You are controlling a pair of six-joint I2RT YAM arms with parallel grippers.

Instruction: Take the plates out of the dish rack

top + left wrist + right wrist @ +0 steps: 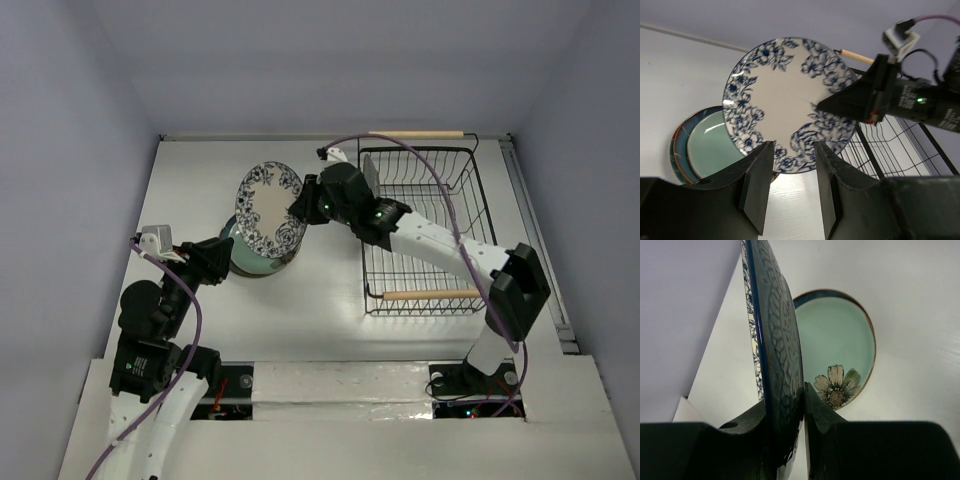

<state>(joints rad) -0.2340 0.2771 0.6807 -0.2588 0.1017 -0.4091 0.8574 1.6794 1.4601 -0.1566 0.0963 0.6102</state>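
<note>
The right gripper point(298, 209) is clamping the blue-flowered white plate point(268, 208) by its rim, holding it on edge over the plate stack point(256, 264) toward the left edge of the table point(325, 305). The left gripper point(224, 254) is hovering open and empty. The dish rack point(472, 190) still holds a plate, so probably more than this stacking remains.

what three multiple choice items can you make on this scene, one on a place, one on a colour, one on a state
1. Where does the plate stack lie?
A in the dish rack
B on the table, left of the rack
C on an arm base

2. What colour is the pattern on the held plate?
A blue
B red
C yellow

3. How are the right gripper fingers?
A wide open
B out of view
C shut on the held plate

Key: B, the top view shows the stack beside the rack; A, blue flowers ring the plate; C, the right wrist view shows both fingers pinching its rim.
</note>
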